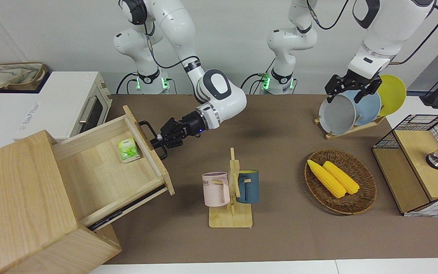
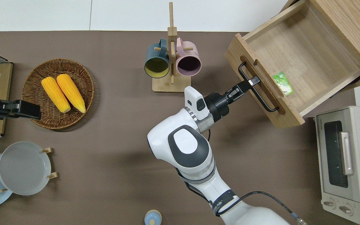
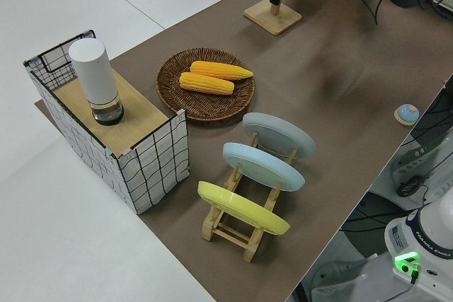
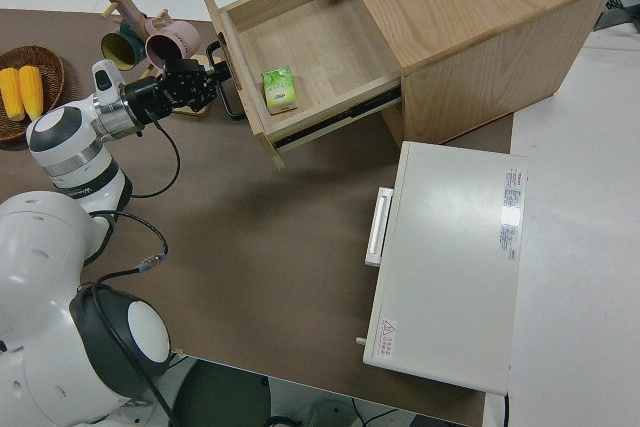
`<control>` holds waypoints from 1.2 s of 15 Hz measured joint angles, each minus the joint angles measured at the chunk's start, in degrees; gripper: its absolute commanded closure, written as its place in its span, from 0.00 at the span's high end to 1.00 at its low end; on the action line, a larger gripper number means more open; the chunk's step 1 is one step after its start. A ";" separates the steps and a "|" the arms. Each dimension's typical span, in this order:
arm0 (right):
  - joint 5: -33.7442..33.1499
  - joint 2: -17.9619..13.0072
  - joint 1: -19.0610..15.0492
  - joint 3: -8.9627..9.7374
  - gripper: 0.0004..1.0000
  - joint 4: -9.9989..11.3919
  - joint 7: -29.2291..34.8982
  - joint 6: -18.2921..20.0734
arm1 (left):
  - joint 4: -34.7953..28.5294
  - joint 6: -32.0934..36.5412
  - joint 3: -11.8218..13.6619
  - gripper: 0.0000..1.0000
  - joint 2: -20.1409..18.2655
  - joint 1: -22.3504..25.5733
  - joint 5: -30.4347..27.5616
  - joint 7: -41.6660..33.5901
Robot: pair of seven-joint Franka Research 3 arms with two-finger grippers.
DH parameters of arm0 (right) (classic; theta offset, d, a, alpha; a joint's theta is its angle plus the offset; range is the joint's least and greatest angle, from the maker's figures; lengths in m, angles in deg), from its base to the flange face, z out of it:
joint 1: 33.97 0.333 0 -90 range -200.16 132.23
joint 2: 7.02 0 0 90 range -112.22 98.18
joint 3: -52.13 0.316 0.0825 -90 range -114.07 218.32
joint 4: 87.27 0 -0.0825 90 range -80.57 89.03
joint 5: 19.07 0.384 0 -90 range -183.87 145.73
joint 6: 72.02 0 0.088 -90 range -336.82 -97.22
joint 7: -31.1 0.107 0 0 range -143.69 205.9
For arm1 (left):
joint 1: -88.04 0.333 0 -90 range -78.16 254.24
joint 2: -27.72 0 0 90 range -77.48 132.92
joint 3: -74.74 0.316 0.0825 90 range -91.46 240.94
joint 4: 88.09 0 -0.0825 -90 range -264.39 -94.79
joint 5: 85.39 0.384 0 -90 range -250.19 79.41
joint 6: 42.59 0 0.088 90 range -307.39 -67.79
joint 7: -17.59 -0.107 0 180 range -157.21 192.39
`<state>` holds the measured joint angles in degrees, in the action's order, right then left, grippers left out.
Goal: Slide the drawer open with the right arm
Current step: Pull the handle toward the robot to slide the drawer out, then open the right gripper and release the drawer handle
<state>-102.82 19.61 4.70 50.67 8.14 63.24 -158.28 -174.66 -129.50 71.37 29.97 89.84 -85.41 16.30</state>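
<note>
Brown tabletop: right gripper grips the handle of drawer holding a green packet.

A packet lies in the drawer, with the oven nearer the robots

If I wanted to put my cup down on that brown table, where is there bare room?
Bare brown table lies between the grey plate and the toaster oven, crossed only by the right arm. Crowded: around the mug rack, where the right claw grips the drawer handle, and by the corn basket.
</note>
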 measured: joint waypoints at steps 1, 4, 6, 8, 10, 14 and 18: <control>0.20 0.00 0.33 0.01 0.00 0.00 0.00 0.17 | 0.00 0.00 0.00 0.99 0.00 0.00 0.00 0.00; 0.59 0.05 1.33 0.04 0.01 0.00 0.00 1.00 | 0.00 0.00 0.00 0.99 0.00 0.00 0.00 0.00; 0.61 0.13 1.54 0.03 0.08 0.00 0.00 1.21 | 0.00 0.00 0.00 0.99 0.00 0.00 0.00 0.00; 0.61 0.13 1.54 0.03 0.25 -0.05 0.04 1.25 | 0.00 0.00 0.00 0.99 0.00 0.00 0.00 0.00; 0.61 0.13 1.54 0.03 0.57 -0.07 0.03 1.25 | 0.00 0.00 0.00 0.99 0.00 0.00 0.00 0.00; 0.61 0.15 1.66 0.07 0.98 -0.19 -0.39 1.24 | 0.00 0.00 0.00 0.99 0.00 0.00 0.00 0.00; 0.61 0.15 1.67 0.07 0.98 -0.46 -0.51 1.25 | 0.00 0.00 0.00 0.99 0.00 0.00 0.00 0.00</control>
<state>-102.22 19.76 6.37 50.73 7.67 62.73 -157.03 -174.66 -129.50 71.37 29.97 89.84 -85.41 16.30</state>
